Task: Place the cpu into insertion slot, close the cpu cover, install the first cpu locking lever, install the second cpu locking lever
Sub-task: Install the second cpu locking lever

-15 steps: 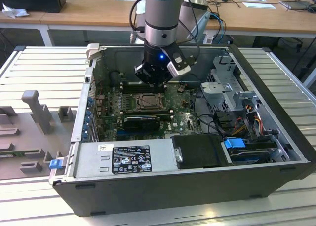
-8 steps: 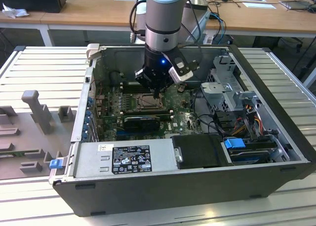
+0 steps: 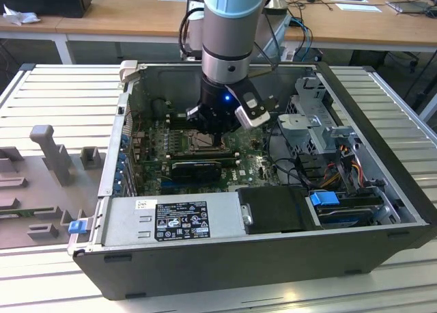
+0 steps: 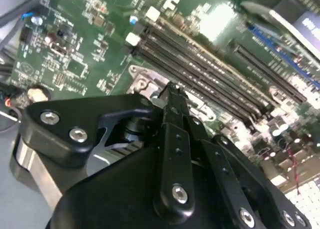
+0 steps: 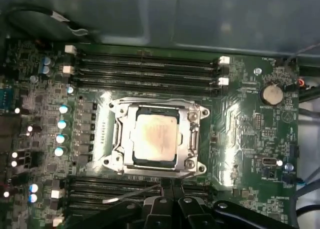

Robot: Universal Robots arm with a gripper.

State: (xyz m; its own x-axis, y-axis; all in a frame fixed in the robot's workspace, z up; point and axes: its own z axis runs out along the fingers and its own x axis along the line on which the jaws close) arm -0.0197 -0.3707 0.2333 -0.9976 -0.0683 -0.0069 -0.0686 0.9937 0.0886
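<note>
In the first wrist view the cpu, pale and square, lies seated in the insertion slot on the green motherboard. The cpu cover, a grey metal frame, lies flat around it. My gripper is shut, its fingertips just off the socket's edge, over the long black memory slots. A thin metal lever slants away from the fingertips across those slots. In the second wrist view the shut gripper points down beside the socket's metal corner. The exterior view has the gripper low inside the open computer case.
Black memory slots flank the socket on two sides. The case walls ring the board. A drive bay and loose cables crowd the exterior view's right. Grey fixtures stand on the table at its left.
</note>
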